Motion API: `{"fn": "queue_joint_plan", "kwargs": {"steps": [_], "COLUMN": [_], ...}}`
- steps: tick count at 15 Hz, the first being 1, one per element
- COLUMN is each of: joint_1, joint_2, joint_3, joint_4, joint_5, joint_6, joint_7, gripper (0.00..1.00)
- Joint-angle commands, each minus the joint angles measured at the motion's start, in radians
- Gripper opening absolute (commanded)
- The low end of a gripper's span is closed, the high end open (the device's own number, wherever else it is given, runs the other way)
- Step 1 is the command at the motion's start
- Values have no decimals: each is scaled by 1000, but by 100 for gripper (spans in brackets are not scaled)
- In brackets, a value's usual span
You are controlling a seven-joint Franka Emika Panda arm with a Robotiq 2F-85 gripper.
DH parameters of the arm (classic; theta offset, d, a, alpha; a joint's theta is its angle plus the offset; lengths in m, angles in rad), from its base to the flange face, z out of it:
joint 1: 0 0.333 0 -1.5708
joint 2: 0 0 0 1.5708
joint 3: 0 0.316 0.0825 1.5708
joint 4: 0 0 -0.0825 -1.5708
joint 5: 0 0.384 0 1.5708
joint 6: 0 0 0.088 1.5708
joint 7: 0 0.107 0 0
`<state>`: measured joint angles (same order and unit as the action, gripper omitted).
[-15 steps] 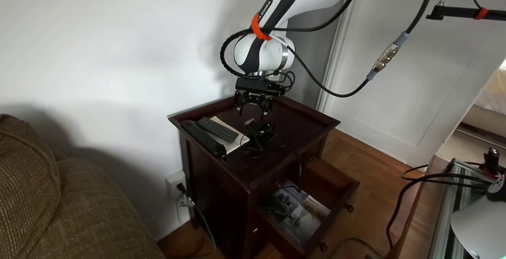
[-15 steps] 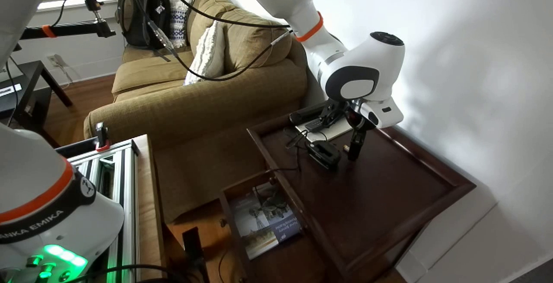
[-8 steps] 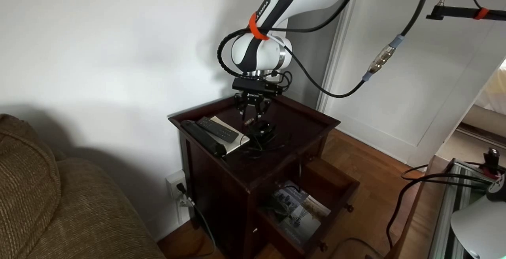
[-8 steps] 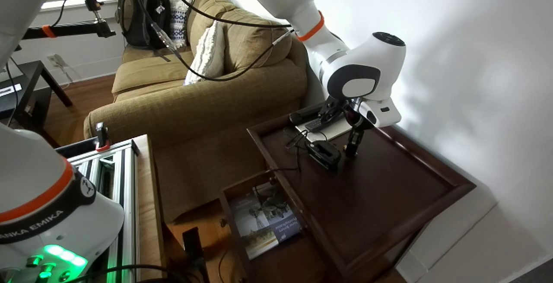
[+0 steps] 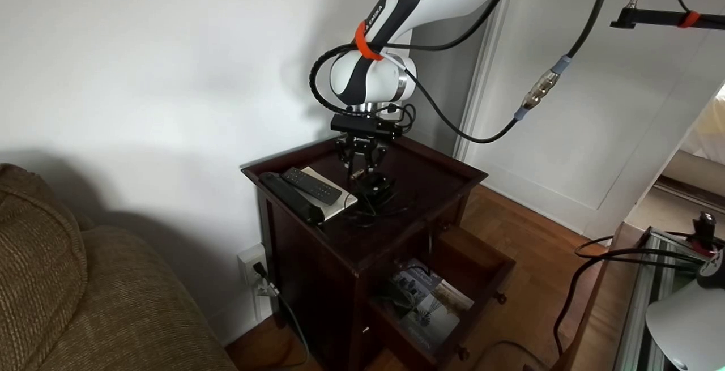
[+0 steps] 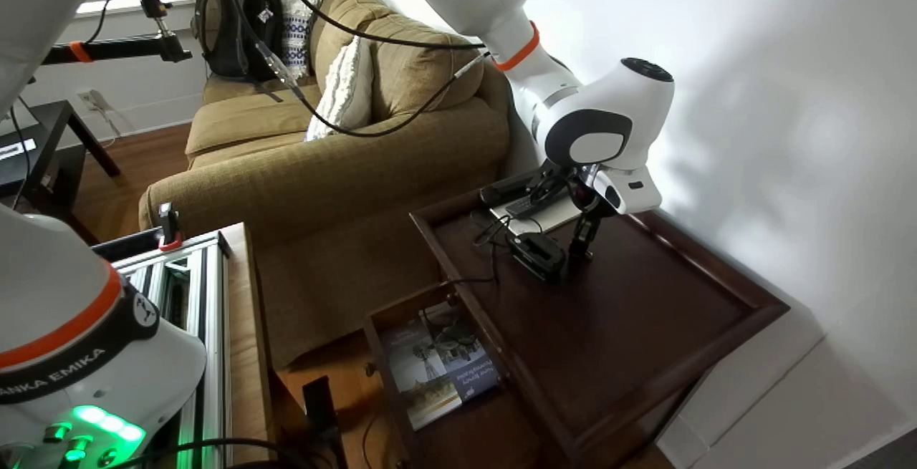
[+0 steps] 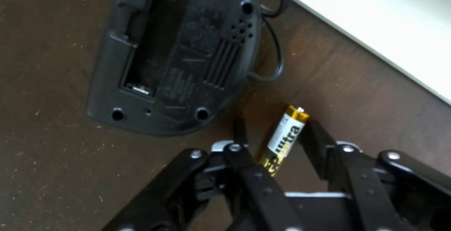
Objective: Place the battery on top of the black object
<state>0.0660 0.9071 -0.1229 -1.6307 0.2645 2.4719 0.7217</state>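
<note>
A gold-and-white battery [image 7: 283, 135] lies on the dark wooden top between the fingers of my gripper [image 7: 274, 123] in the wrist view. The jaws are partly closed, with a visible gap on the left of the battery; the right fingertip is close to its knobbed end, and I cannot tell whether they touch. Up and left of the battery sits the black object [image 7: 190, 93], a low device with an uncovered battery compartment. In an exterior view the battery [image 5: 357, 174] shows beside the black object [image 5: 375, 185]. In an exterior view my gripper [image 6: 580, 250] hides the battery.
A remote [image 5: 311, 185] rests on a pale flat item [image 5: 340, 205], with a long black bar [image 5: 291, 198] alongside. Thin cables [image 5: 368, 215] trail from the black object. A raised rim [image 6: 688, 261] edges the tabletop, and an open drawer [image 6: 401, 426] below holds a magazine.
The jaws have come closer together around the battery. My gripper has shifted slightly left and lower in an exterior view. The battery and black object have not visibly moved.
</note>
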Motion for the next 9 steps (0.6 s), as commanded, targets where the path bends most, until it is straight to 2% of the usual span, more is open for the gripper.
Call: {"fn": "queue_joint_plan", "kwargs": {"steps": [1,3,9], "joint_1": [-13,-14,-46], "joint_2": [36,34,-34], "joint_3": [10,10,31], "joint_4": [47,49,5], "joint_5": [1,1,41], "joint_6": [-27,-27,-24], "joint_7": [17,17,13], "gripper": [16,1,4]}}
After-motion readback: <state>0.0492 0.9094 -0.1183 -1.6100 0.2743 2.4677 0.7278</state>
